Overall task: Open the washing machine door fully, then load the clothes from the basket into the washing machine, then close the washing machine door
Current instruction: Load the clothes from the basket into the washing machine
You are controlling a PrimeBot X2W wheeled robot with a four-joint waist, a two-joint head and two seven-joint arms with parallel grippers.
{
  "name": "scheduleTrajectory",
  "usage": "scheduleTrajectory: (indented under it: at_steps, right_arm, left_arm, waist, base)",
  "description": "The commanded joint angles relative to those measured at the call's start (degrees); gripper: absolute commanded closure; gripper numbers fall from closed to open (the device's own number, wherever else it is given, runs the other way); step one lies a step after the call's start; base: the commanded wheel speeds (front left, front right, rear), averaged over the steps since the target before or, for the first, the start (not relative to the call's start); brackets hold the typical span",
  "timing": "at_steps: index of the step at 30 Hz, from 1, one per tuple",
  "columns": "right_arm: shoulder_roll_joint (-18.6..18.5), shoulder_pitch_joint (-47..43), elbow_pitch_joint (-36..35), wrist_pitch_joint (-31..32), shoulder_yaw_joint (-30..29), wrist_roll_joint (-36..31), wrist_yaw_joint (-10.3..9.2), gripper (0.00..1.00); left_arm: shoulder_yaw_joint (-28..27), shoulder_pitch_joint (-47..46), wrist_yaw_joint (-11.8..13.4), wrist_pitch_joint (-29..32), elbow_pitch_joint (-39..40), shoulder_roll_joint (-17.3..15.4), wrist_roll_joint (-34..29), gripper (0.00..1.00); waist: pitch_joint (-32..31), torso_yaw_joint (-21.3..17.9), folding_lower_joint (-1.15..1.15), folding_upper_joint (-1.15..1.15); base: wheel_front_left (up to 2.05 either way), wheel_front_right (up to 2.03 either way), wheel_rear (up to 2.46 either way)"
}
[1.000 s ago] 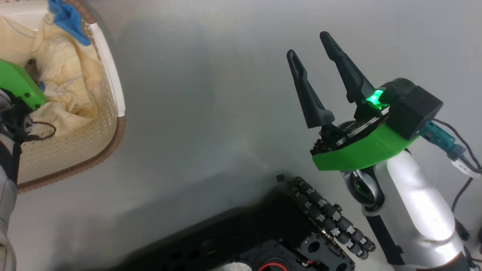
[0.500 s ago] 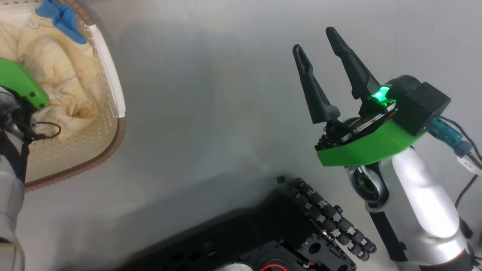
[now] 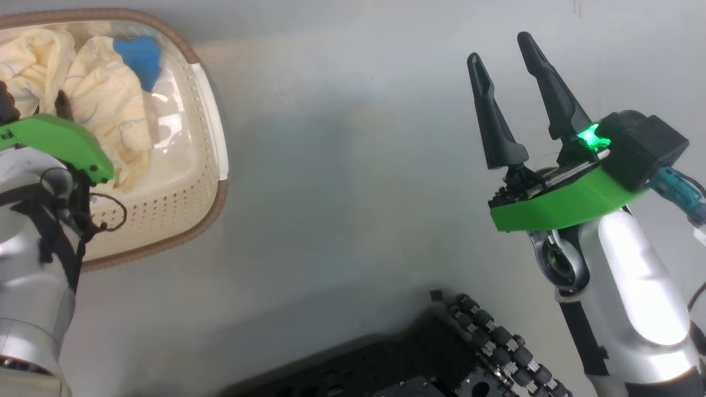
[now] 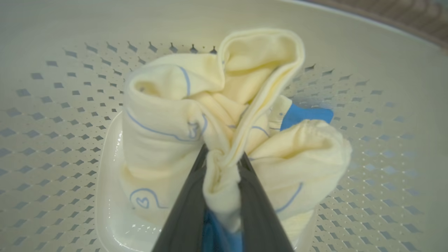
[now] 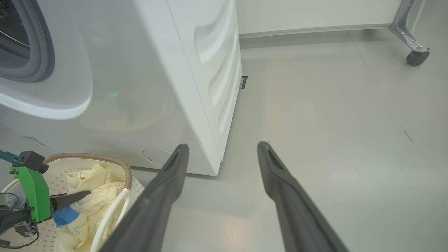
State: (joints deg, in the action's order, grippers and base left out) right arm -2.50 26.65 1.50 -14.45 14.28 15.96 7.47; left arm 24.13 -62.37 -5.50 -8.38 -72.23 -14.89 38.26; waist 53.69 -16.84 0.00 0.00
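The left gripper (image 4: 224, 155) has closed on a fold of the clothes (image 4: 168, 115) in the basket (image 3: 165, 215), upper left; the right gripper (image 3: 499, 47) gapes wide. The pinch (perhaps one layer) could slip on lifting.

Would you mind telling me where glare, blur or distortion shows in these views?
Head view: glare whitens the right forearm. Left wrist view: the clothes sharp, the left gripper's fingers blurred near the lens. Right wrist view: wide-angle distortion bows the washing machine, faint green glint on its front.
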Motion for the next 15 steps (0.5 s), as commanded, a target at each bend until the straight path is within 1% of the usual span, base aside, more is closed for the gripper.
scheduleTrajectory:
  at_steps: [1,4,5,8,11,15]
  right_arm:
    - [-0.4,-3.1,-1.0,-0.5,0.1,-0.4,0.02,0.0]
    - [-0.4,-3.7,-0.1,-0.5,-1.4,-1.3,0.02,0.0]
    - [-0.4,-4.2,0.5,-0.5,-2.2,-1.9,0.02,0.0]
    - [-0.4,-5.3,1.3,-0.5,-3.4,-2.7,0.02,0.0]
    - [-0.4,-6.6,2.0,-0.5,-4.2,-3.5,0.02,0.0]
    - [-0.4,-8.4,3.0,-0.5,-4.9,-4.8,0.02,0.0]
  left_arm:
    - [-0.8,2.3,0.3,-1.8,0.6,-1.4,-0.4,1.0]
    - [-0.5,3.5,0.8,-4.8,1.2,-0.9,-0.9,1.0]
    - [-0.5,4.6,1.1,-5.9,2.1,-0.6,-1.2,1.0]
    - [-0.9,6.9,1.9,-6.5,4.7,-0.1,-1.8,1.0]
    - [-2.8,10.5,3.7,-6.6,11.8,-0.3,-3.3,1.0]
    - [-5.8,17.5,5.8,-6.6,22.8,-0.1,-6.5,1.0]
  waist:
    - [-2.5,1.5,0.0,0.0]
    - [-5.3,2.6,0.0,0.0]
    - [-7.2,3.4,0.0,0.0]
    - [-10.6,4.7,0.0,0.0]
    - [-14.0,6.0,0.0,0.0]
    - [-18.3,7.4,0.0,0.0]
  base:
    - [0.0,0.0,0.0]
    - [0.0,0.0,0.0]
    - [0.0,0.0,0.0]
    - [0.0,0.0,0.0]
    - [0.0,0.0,0.0]
    - [0.0,0.0,0.0]
